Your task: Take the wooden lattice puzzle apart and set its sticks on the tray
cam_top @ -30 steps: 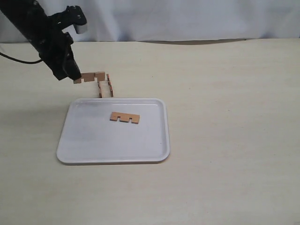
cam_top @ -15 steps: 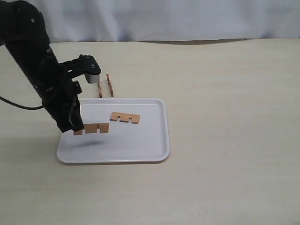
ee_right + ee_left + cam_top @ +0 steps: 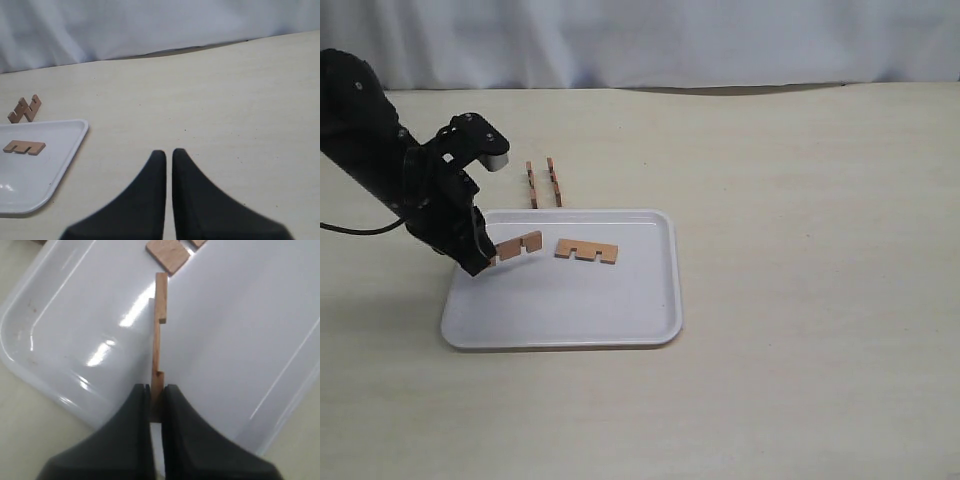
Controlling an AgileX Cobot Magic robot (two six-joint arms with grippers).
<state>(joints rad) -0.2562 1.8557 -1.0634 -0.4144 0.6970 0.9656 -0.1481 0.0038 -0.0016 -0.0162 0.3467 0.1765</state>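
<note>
Left pincer (image 3: 483, 262) clenched on one end of a notched stick (image 3: 520, 245), gripped on edge with its free end tilted slightly up, low over the left part of the white tray (image 3: 570, 310); touching the tray or just clear of it, impossible to tell. Just past that free end, further right of the pincer, a second stick (image 3: 586, 251) lying flat on the tray. Behind the pincer's stick, beyond the tray's far rim, two more sticks (image 3: 553, 182) standing on edge side by side on the beige table (image 3: 800, 250). Right pincer (image 3: 169, 155) closed to a thin slit on nothing, above the table, tray well off to its left.
</note>
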